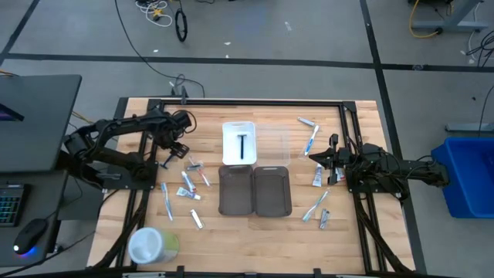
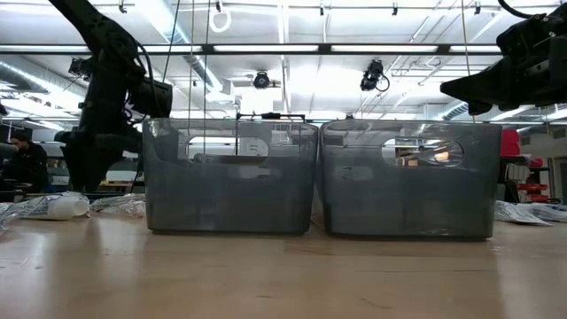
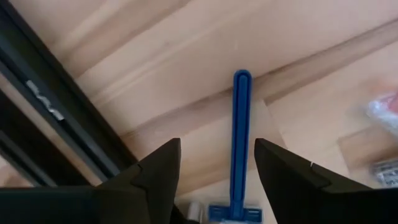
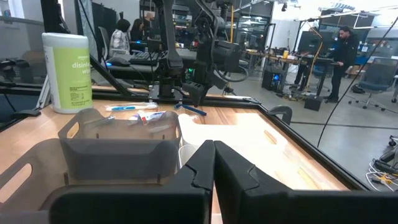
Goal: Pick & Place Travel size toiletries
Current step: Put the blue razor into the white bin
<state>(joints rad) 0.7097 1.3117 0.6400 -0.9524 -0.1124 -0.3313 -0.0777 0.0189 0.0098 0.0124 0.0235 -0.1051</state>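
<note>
Left gripper [image 3: 214,165] is open, 2 dark fingers spread with a clear gap. A slim blue plastic razor [image 3: 240,146] lies flat on the light wooden table [image 3: 155,56] right in that gap: handle runs straight out away from the gripper between the fingertips, head end sits low between the finger bases. Neither finger visibly touches it. A black frame rail [image 3: 56,118] runs diagonally just beside the left finger.

High view: left gripper [image 1: 174,150] is at the left side of the table, near the back, just beside the scatter of small white tubes and light-blue toothbrushes [image 1: 189,181] lying in front of it. The razor shows from above as a small dark T-shape at the gripper's fingers.

Right gripper [image 4: 213,163] is closed, fingers pressed together, holding nothing. It hovers at the table's right side [image 1: 333,158], above the tabletop, with more small white tubes and toothbrushes [image 1: 315,208] loose on the wood around it.

Centre of table: 2 grey translucent rectangular trays [image 1: 255,191] side by side, touching. Behind them a white rectangular tray [image 1: 238,143] with 1 thin black stick [image 1: 241,145] in it, and a clear tray [image 1: 278,147] beside that.

Round white-and-green wipes container [image 1: 152,245] stands at the front-left corner, well apart from both grippers.

People stand in the room beyond the table.
</note>
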